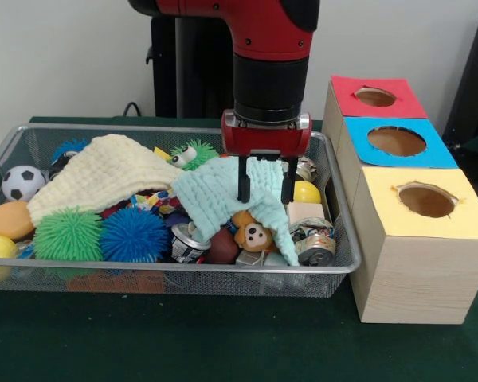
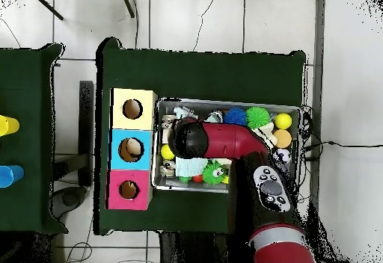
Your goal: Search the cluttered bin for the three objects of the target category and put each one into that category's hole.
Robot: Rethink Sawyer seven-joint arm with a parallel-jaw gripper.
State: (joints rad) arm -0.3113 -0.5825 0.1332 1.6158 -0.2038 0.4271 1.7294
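The silver wire-mesh bin (image 1: pixel 183 269) holds a heap of toys, cans and two cloths; it also shows in the overhead view (image 2: pixel 224 101). My gripper (image 1: pixel 264 188) is open and hangs over the bin's right part, its fingertips (image 1: pixel 243 194) at a mint green cloth (image 1: pixel 215 195). The brown monkey (image 1: pixel 252 232) with a tan face lies just below the gripper, half under the cloth's edge. The duck is hidden. The round hole (image 1: pixel 374 97) in the red top is at the back of the box row, and shows in the overhead view (image 2: pixel 129 190). In the overhead view the arm hides the gripper.
A cream cloth (image 1: pixel 103 175) covers the bin's left middle. Green (image 1: pixel 68 234) and blue (image 1: pixel 134 234) spiky balls, a soccer ball (image 1: pixel 21 182), an orange ball (image 1: pixel 9 220), yellow balls and crushed cans (image 1: pixel 315 245) lie around. Blue-topped (image 1: pixel 396 141) and yellow-topped (image 1: pixel 426 200) holes stand nearer.
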